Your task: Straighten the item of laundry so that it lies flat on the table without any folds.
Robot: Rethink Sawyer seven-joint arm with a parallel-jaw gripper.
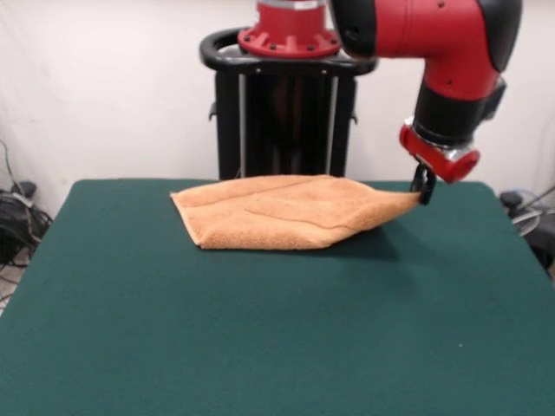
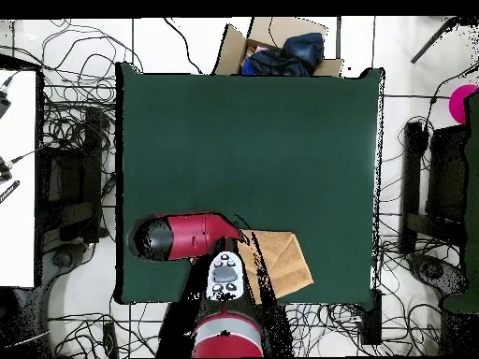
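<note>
End effector (image 1: 424, 192) clamped on towel (image 1: 282, 213) corner, lifted just off table (image 1: 260, 338), arm bent over w/ wrist pointing down

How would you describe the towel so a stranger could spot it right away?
On the big dark green table, look along the edge by the black pedestal. The orange-tan towel lies there, one corner pinched by the gripper on the red arm. It is the only cloth on the table.

The red arm (image 1: 434, 39) bends down from above, wrist pointing low, and the claw (image 1: 423, 186) is pinched tight on a cloth corner, hanging just off the surface.
</note>
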